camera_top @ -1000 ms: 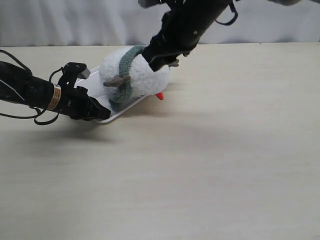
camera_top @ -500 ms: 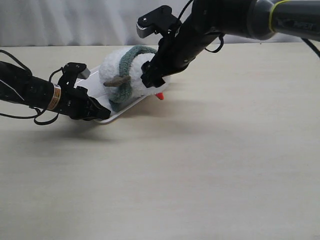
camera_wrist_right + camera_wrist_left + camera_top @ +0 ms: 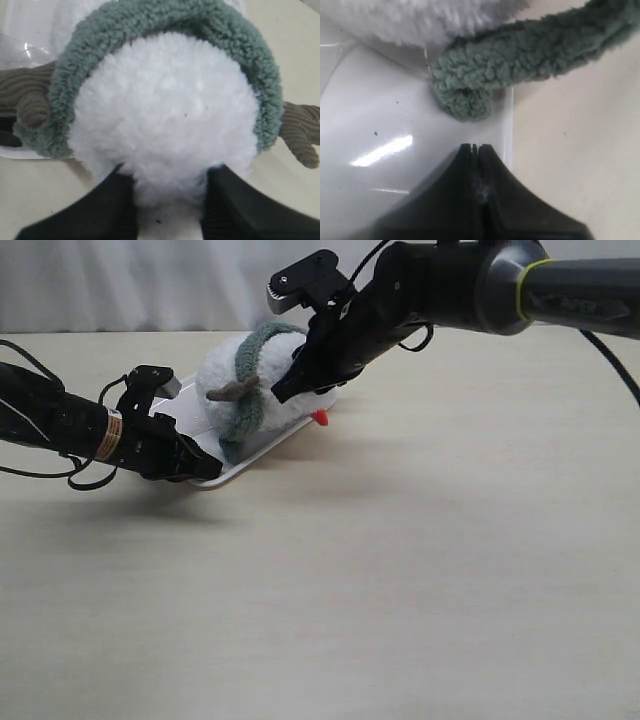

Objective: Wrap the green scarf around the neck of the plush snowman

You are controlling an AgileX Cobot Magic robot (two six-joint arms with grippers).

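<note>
Remote station: the snowman (image 3: pixel 280 405) lay on its side in a white tray (image 3: pixel 240 465) at the far left of the bench (image 3: pixel 420 580). The scarf (image 3: pixel 248 365) was looped over its neck. My right pincer (image 3: pixel 300 380) was closing on the plush head ball, and the pile bulged between its fingers (image 3: pixel 120 200). My left pincer (image 3: pixel 200 465) was shut just inside the tray's near rim, close to where the scarf crossed that edge. I judged the toy light and springy, likely to squash and slip out of a shallow pinch, so a deep hold on the head looked safest. The scarf was limp and fuzzy and seemed best taken near a free end. Under a pull, the smooth tray could slide. Open bench stretched to the front and right, while a pale backdrop (image 3: pixel 130 285) stood close behind.
</note>
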